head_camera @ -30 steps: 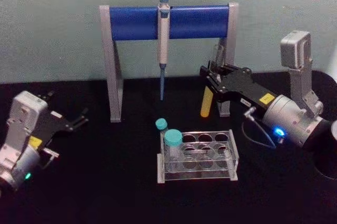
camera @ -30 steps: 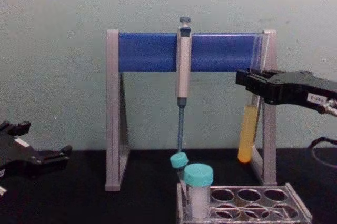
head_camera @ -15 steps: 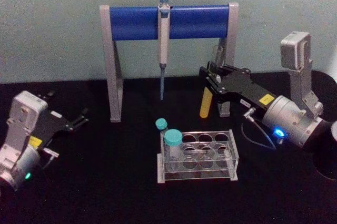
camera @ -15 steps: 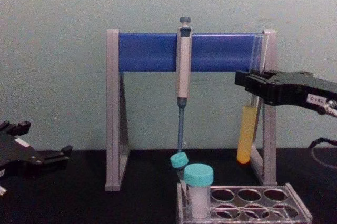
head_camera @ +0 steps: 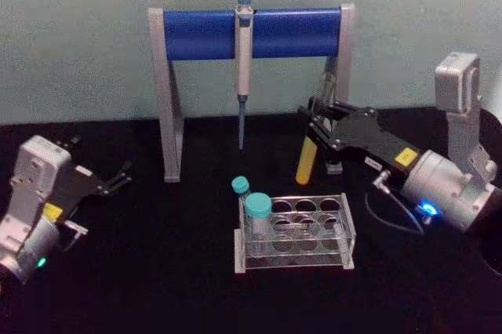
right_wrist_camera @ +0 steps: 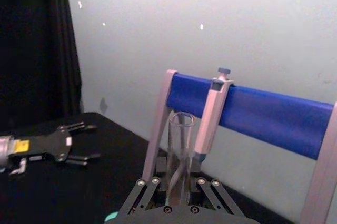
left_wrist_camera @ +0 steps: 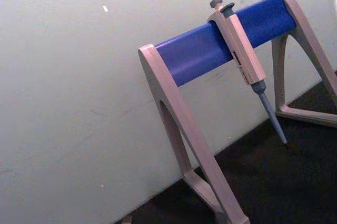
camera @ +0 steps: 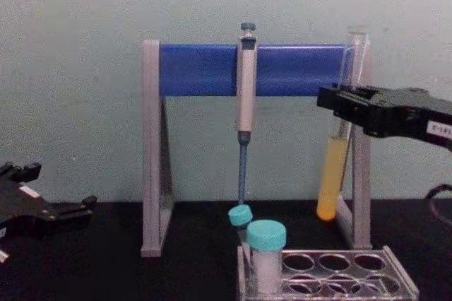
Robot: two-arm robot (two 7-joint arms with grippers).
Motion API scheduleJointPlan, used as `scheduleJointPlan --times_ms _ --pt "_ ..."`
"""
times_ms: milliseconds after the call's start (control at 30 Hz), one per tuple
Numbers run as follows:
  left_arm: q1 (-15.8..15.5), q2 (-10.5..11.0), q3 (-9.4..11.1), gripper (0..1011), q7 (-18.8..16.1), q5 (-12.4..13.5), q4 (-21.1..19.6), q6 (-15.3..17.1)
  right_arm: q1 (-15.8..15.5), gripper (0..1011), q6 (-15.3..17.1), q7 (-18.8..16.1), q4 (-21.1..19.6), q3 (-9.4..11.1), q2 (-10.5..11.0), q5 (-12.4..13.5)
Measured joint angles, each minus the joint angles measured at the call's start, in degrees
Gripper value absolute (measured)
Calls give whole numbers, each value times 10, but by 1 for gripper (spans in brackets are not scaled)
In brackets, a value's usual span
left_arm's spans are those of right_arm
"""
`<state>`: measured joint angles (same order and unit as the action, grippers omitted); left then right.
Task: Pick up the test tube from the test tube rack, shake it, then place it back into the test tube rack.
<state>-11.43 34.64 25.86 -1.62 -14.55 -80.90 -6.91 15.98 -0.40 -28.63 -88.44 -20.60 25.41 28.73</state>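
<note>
The test tube [head_camera: 306, 163], clear glass with yellow liquid in its lower part, hangs in the air behind the rack's right end. It is tilted, its bottom leaning toward my left. My right gripper [head_camera: 315, 120] is shut on its middle. In the chest view the test tube [camera: 330, 181] stands in front of the stand's right leg, gripped by the right gripper [camera: 340, 107]. The right wrist view shows the test tube's open top [right_wrist_camera: 181, 145] rising between the fingers. The clear test tube rack [head_camera: 329, 246] sits on the black table at centre. My left gripper [head_camera: 118, 177] rests open at the far left.
Two teal-capped vials [head_camera: 257, 207] [head_camera: 240, 186] stand at the rack's left end. Behind it is a grey-and-blue pipette stand [head_camera: 204, 34] with a pipette [head_camera: 244, 52] hanging from it. A pale wall closes the back. Black table lies open around the rack.
The right arm has shifted right and rolled, so the tube now tilts more, its top rising above the blue bar in the chest view. The left arm has not moved.
</note>
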Motion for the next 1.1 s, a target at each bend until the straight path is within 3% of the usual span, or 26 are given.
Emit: scheduleJointPlan --times_ms 367,1100 --pt "0 0 0 1010 0 0 0 0 -30 235 11 -4 -25 0 32 12" --pt "0 0 0 1009 0 0 0 0 -11 235 15 -5 6 -18 27 11"
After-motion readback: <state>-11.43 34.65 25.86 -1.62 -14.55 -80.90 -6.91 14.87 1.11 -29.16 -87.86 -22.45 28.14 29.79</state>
